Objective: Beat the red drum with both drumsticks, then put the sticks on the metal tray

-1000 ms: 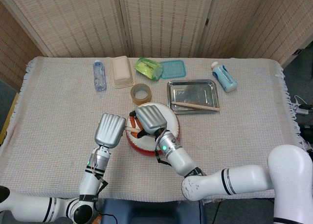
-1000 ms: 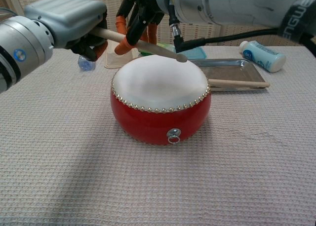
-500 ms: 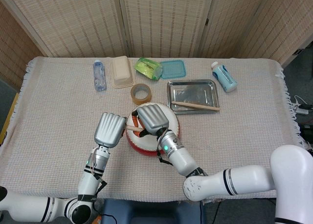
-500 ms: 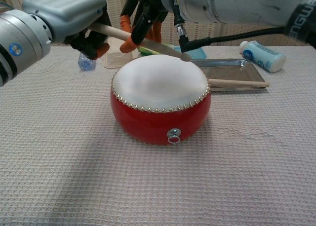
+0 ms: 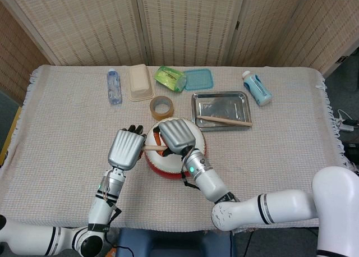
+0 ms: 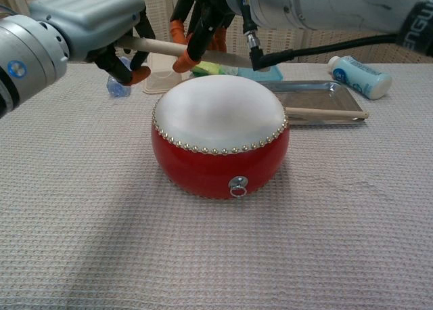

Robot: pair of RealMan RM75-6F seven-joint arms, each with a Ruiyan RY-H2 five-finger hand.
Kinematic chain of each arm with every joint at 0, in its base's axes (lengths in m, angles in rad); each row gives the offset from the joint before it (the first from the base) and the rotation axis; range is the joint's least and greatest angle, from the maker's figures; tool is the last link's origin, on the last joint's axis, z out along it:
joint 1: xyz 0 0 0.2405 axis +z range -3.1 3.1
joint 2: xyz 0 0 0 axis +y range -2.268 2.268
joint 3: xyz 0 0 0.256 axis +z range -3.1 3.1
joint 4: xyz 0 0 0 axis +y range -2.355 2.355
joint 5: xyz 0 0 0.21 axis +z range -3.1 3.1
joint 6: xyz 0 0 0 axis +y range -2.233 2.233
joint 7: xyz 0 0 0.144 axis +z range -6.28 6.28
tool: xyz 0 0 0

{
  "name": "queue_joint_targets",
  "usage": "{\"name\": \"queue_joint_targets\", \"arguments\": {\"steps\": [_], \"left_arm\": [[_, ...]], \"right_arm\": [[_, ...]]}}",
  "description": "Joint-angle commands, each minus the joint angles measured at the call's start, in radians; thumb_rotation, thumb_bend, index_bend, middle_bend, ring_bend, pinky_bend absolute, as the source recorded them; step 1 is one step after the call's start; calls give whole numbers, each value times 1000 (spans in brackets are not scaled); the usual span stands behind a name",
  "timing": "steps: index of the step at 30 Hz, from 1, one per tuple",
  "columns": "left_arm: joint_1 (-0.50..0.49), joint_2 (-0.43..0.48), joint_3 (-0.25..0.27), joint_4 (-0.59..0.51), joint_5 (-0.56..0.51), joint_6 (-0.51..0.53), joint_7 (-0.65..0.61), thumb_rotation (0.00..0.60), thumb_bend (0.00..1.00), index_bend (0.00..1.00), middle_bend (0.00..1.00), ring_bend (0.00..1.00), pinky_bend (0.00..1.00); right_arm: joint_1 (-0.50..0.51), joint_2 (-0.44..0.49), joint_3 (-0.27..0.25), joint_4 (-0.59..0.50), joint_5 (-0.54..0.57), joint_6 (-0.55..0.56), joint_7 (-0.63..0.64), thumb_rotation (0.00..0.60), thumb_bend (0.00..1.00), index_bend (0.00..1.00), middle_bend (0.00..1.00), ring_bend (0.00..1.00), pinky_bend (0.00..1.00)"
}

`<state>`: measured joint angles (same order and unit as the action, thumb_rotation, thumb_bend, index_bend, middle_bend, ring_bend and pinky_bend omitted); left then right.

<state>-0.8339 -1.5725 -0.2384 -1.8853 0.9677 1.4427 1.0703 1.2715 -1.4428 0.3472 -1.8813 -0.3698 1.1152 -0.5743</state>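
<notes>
The red drum [image 6: 220,144] with a white skin stands mid-table; in the head view its skin and red side [image 5: 167,168] show around my right hand [image 5: 177,136]. One wooden drumstick [image 6: 162,47] hangs level above the drum's far edge. My right hand [image 6: 203,19] grips it near the middle. Its butt end lies between the spread fingers of my left hand [image 6: 84,26] [image 5: 126,148], also seen beside the drum. A second drumstick [image 5: 224,121] lies across the front of the metal tray [image 5: 220,94], right of the drum and behind it [image 6: 318,86].
Behind the drum sit a tape roll [image 5: 161,107], a water bottle [image 5: 114,86], a beige box [image 5: 140,82], a green packet [image 5: 170,78] and a teal lid [image 5: 198,78]. A blue-and-white bottle [image 5: 257,87] lies right of the tray.
My left hand's fingers have spread apart around the stick. The stick's tip has risen off the drum skin to about level, with my right hand's fingers closed on it.
</notes>
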Motion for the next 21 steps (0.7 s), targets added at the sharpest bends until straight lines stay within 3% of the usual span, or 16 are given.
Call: {"name": "queue_joint_targets", "arguments": {"steps": [1,14,21], "left_arm": [[1,2,0,2,-1,-2,-5,600,400,189,312,323,588],[27,37,14,17,20,-14,-64,600,399,75,205,212,448],[43,60,12,28,25,-22,-106,600,400,45,184,194,430]], "right_arm": [[-1,1,-1,0,2,2,-4,600,223,969,854,716,618],[-19,45,-21,-16,7,-10,-29,600,226,978,861,725,620],[-41,87,-39,-40,-2,-22,-31,600,226,978,861,725,620]]}}
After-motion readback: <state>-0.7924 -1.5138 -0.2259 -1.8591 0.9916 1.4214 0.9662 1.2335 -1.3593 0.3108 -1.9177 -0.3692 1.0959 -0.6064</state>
